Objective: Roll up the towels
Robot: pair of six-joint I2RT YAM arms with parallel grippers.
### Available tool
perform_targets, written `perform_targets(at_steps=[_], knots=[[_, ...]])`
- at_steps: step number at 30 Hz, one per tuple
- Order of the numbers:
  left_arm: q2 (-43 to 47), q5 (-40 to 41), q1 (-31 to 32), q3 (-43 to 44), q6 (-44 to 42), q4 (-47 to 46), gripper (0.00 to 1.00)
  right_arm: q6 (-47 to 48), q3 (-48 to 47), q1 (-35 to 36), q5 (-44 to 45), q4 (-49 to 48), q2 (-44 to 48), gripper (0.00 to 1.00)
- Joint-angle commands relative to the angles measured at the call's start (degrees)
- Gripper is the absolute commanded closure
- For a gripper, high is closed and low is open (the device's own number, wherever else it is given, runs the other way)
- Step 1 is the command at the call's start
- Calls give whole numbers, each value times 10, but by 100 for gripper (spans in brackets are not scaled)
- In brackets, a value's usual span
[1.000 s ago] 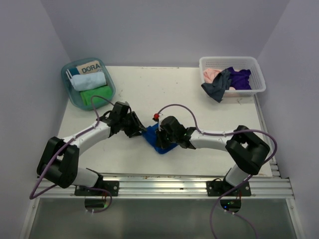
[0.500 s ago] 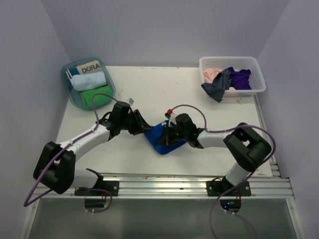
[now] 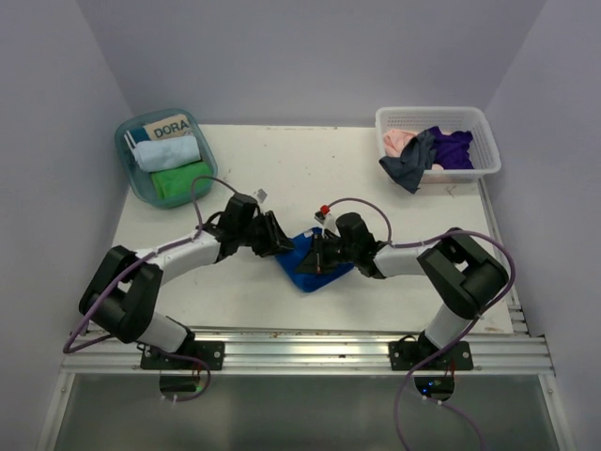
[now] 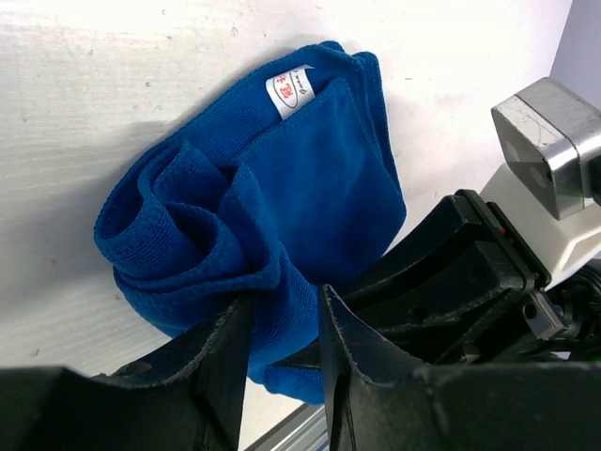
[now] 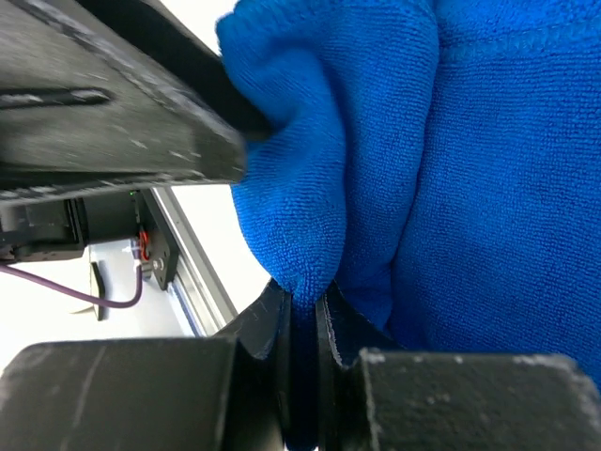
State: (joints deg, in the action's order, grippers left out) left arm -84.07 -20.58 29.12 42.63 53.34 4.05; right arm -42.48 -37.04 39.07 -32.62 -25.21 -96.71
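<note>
The royal blue towel (image 3: 302, 268) lies bunched on the worktop (image 3: 394, 211) between the two arms, its white tag (image 4: 289, 91) facing up and one end curled into a loose coil. The left pincer (image 4: 282, 315) is closing in on a thick fold at that coiled end, its fingers still apart; the right pincer (image 5: 302, 305) is all but closed on a thin edge of the same towel. This looks like the rolling step itself, partway in and untidy. The next move probably calls for both grips to turn the coil evenly over the flat part, keeping it tight, so it can match the rolled light blue towel (image 3: 167, 153) and green towel (image 3: 180, 178) in the tub (image 3: 122, 146)
</note>
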Motion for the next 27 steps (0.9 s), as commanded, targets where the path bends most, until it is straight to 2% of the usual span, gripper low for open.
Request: perform_targets(at_steps=[1,12,16,17,20,25,26,27], knots=[[-18,-10,13,23,-15,-55,63,3,3,-4,-13,-6,6,100],[-118,2,21,29,-24,-78,66,40,0,-5,25,48,8,100],[-151,3,22,15,-26,-78,68,71,-10,-4,67,129,41,74],[-155,1,22,8,-27,-79,68,82,-12,-4,77,143,51,59],[-161,1,22,1,-30,-75,69,101,-21,-2,114,208,113,44],[-163,-3,23,1,-36,-63,69,155,-55,18,227,315,212,39],[-163,-3,22,-2,-36,-63,69,163,-63,26,254,346,234,40],[-162,-3,23,-2,-37,-61,69,183,-81,50,279,360,243,46]])
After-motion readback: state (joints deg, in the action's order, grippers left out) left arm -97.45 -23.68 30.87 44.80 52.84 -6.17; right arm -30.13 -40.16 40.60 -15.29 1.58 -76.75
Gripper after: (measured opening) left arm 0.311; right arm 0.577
